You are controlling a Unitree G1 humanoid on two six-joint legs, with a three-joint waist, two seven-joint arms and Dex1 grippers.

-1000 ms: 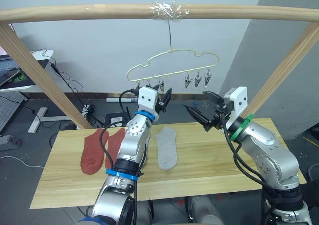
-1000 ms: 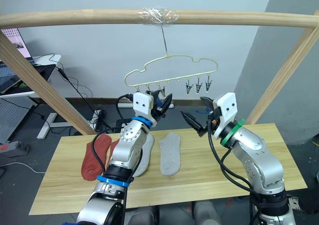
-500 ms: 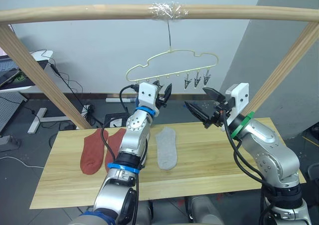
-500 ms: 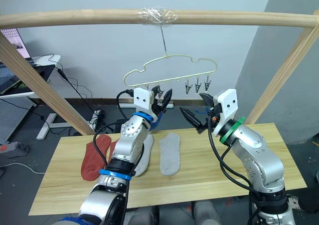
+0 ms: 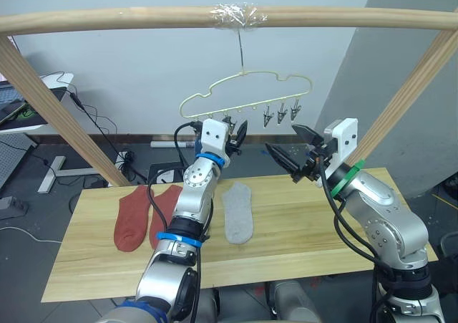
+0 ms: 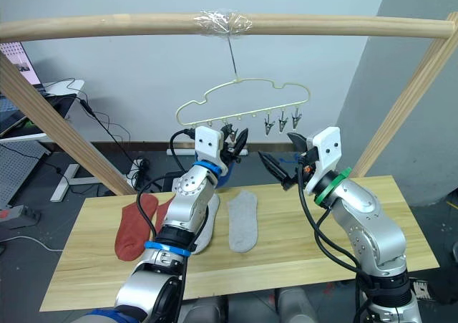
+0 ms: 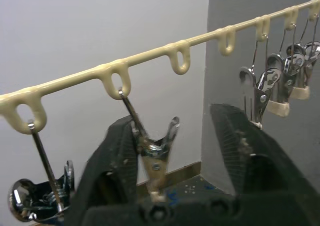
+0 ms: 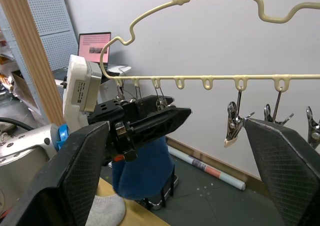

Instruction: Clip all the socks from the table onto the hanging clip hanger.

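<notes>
Your left gripper (image 7: pixel 172 161) has held its height, spread around a clip (image 7: pixel 152 153); right wrist view reveals its blue sock (image 8: pixel 142 168); four socks lie flat.

A robotics lab is showing here: cables (image 5: pixel 100 126) are trailing over the floor, a pegboard wall (image 8: pixel 47 15) and a laptop (image 8: pixel 95 44) are standing behind.

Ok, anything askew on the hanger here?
One small metal clip on the pale-yellow wire clip hanger hangs slanted between the black fingers of the open left claw; the three bunched clips hang straight.
</notes>
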